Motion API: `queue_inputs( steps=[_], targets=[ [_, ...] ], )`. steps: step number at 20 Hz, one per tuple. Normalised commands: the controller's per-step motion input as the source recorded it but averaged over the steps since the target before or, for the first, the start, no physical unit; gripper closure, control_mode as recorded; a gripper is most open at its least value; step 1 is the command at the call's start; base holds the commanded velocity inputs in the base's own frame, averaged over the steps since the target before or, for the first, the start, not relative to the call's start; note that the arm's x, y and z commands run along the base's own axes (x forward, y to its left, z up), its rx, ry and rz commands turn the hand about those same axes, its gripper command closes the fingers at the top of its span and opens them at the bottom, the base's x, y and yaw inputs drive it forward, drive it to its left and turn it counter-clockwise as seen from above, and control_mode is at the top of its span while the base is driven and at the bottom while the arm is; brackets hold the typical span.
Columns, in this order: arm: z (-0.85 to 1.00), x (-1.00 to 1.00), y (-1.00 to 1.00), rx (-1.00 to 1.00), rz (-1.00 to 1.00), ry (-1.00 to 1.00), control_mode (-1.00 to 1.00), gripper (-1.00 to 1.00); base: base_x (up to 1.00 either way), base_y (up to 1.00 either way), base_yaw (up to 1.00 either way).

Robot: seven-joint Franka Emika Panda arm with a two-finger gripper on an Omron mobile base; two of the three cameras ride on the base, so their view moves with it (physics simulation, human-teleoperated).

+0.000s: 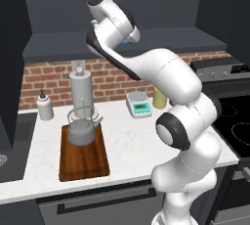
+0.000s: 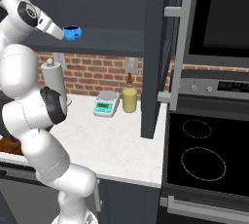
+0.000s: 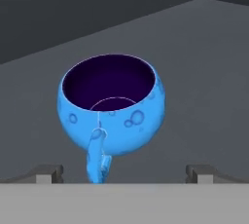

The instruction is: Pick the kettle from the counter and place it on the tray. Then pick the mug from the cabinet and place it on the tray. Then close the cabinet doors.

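The blue mug (image 3: 112,108) with its dark purple inside stands upright on the cabinet shelf (image 3: 204,72), its handle turned toward me. My gripper (image 3: 125,173) is open just in front of it, one finger tip on each side of the handle and neither touching. From the right base view the mug (image 2: 73,33) sits right at my gripper (image 2: 62,33). The grey kettle (image 1: 84,130) rests on the far end of the brown tray (image 1: 85,163) on the white counter (image 1: 136,141). A cabinet door (image 2: 155,57) with a silver bar handle stands open.
Behind the tray stand a paper-towel cylinder (image 1: 80,89) and a white soap bottle (image 1: 45,106). A kitchen scale (image 1: 139,104) and a yellow jar (image 1: 159,97) sit by the brick wall. The stove (image 1: 234,121) is on the right, a sink (image 1: 5,160) on the left.
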Motion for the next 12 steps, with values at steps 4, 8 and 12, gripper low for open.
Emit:
queue_inputs(
  steps=[4,8,12],
  targets=[
    [-0.01,0.16,0.06,-0.14,-0.06,0.0,-1.0,-1.0,0.0,0.0,0.0],
    [-0.02,0.14,0.04,-0.11,-0.07,0.0,-1.0,-1.0,0.0,0.0,0.0],
    [0.0,0.18,0.05,-0.03,-0.06,0.0,-1.0,-1.0,0.0,0.0,0.0]
  ],
)
